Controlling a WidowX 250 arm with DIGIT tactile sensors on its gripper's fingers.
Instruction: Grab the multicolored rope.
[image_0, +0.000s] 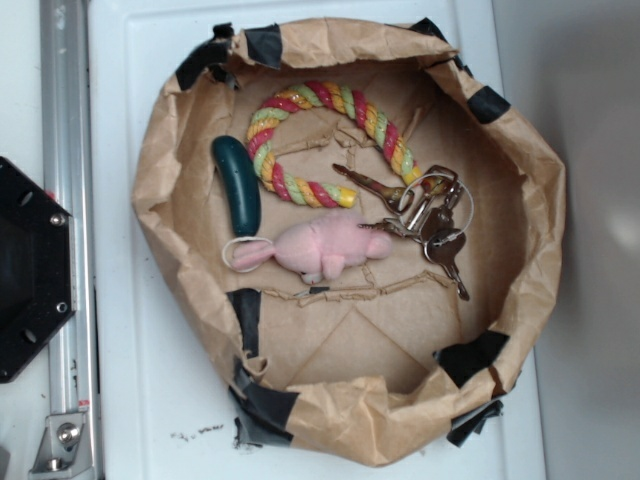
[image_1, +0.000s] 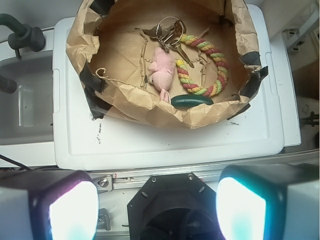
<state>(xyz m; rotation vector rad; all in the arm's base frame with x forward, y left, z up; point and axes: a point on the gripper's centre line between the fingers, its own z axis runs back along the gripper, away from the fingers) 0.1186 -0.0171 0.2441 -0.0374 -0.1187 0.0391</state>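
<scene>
Lying untouched inside the brown paper basket (image_0: 540, 200), the red-yellow-green twisted rope (image_0: 300, 105) is viewed from well back; the end effector (image_1: 157, 207) is held spread for approach.

Multicolored rope (image_1: 207, 65) inside paper bag (image_1: 145, 105)

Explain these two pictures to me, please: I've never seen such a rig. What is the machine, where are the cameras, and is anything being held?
The machine is a small robot arm. One picture looks straight down from above; the other comes from a camera on the arm's wrist, so the two glowing blocks at its bottom edge are the fingers of the gripper. They stand wide apart and hold nothing.

On a white lid sits a brown paper bag rolled down into a bowl. Inside lie the multicolored rope, curved like a horseshoe, a dark green cucumber toy, a pink plush and a bunch of keys. The gripper is far from the rope.
</scene>
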